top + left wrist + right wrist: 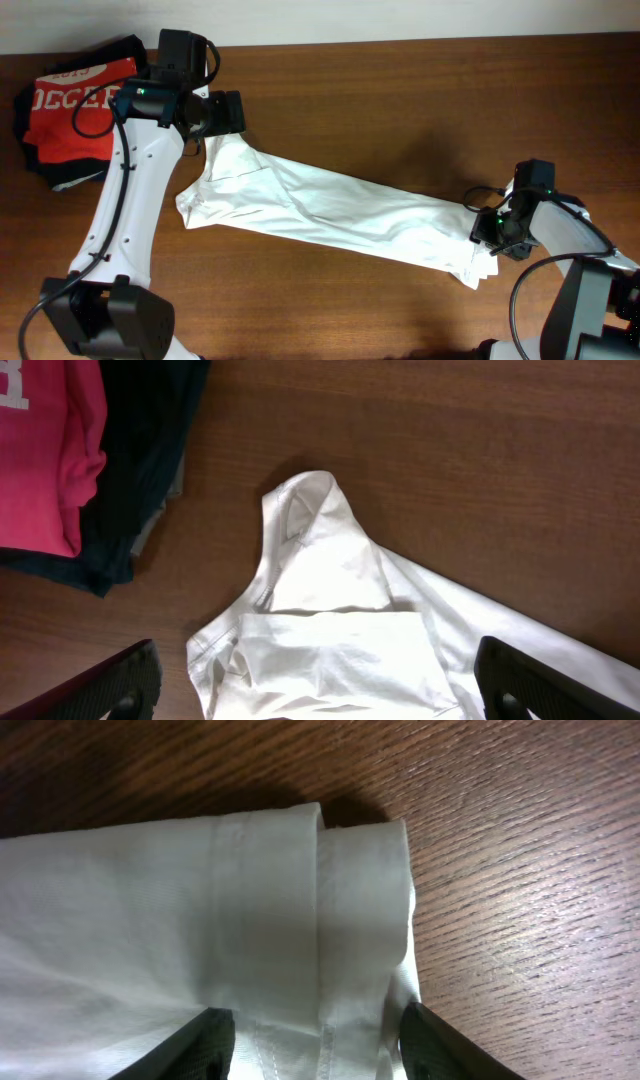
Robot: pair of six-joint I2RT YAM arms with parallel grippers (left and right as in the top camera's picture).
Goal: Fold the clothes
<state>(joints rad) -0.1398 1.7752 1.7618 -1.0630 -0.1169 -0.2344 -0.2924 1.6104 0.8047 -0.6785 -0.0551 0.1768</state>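
At the far left of the worktop sits a heap that is not part of the job: a red shirt with white letters lying on dark navy garments. Just beside it, the left end effector hangs over the upper left end of the white T-shirt, with its fingers spread wide on either side of the cloth and nothing between them but air. Beneath it the fabric is doubled into a flat flap, with a rounded peak poking out toward the back of the table. From there the T-shirt runs as a long, narrow, wrinkled band diagonally down to the right, lying flat on the wood. At its far right end the right end effector straddles the stitched hem. Its fingers are partway apart and the cloth between them lies smooth, not gathered, so it looks unclamped. The shirt is probably thin, light and limp: it will sag and slip out of its layers if lifted by one point. The safest hold is likely the doubled hem on the right and the layered flap edge on the left, pinching every layer together.
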